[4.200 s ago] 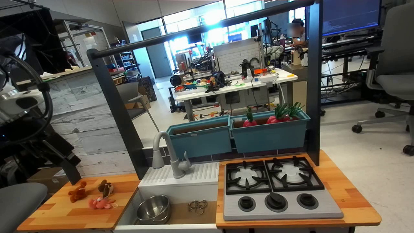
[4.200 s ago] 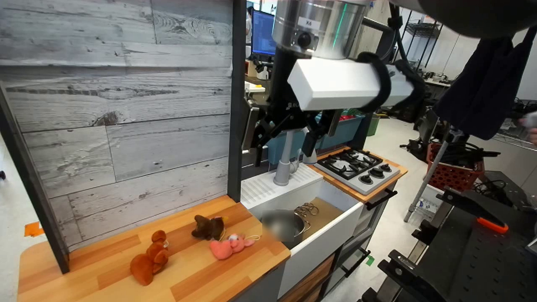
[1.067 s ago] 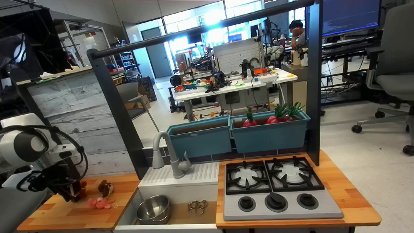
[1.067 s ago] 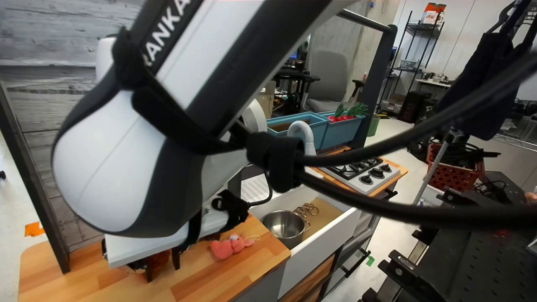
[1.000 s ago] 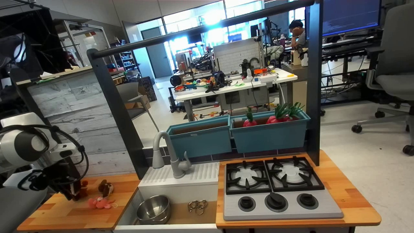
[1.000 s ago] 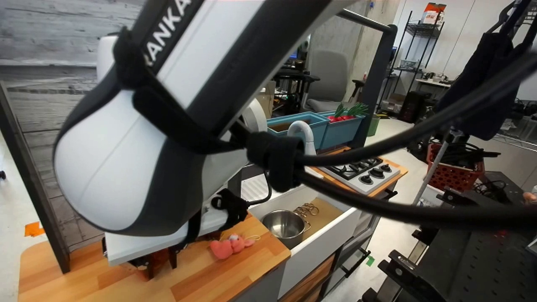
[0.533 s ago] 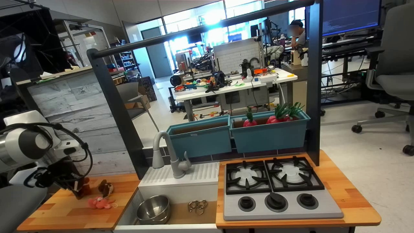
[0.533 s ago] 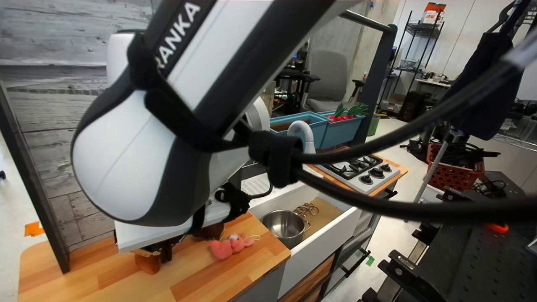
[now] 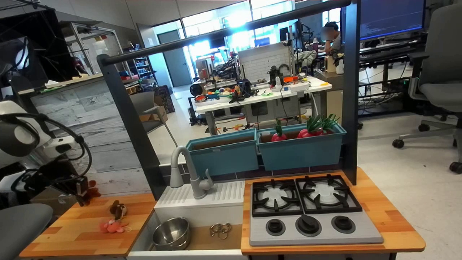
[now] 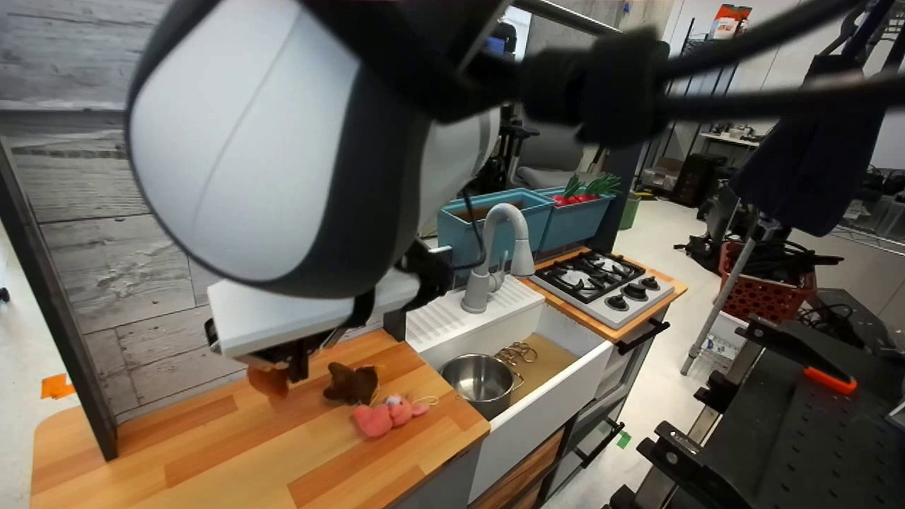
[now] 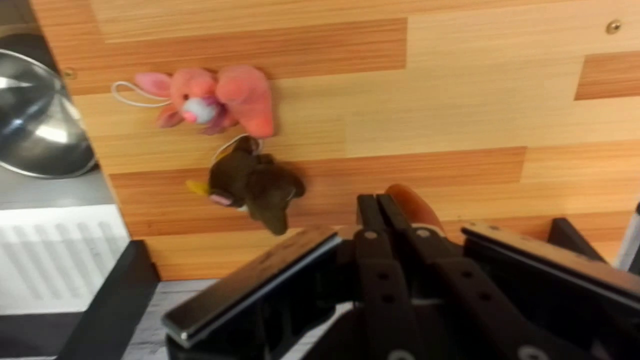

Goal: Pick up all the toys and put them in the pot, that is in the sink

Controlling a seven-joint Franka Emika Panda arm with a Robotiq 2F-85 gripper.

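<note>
Wrist view, orange-brown toy (image 11: 414, 206) gripped in pincer (image 11: 376, 198), above counter (image 11: 465, 110).

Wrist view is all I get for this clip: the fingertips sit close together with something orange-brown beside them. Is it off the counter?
Observer: It seems so. In an exterior view, a reddish-brown plush toy hangs at the gripper, its upper part seen against the grey wood-look wall.
Operator: My picture cuts off the steel pot. Is anything beside it?
Observer: Yes: looped metal pieces lie on the floor of the sink, on the side toward the stove.
Operator: Anything tall nearby?
Observer: A grey faucet stands on the white drainboard behind the sink.
</note>
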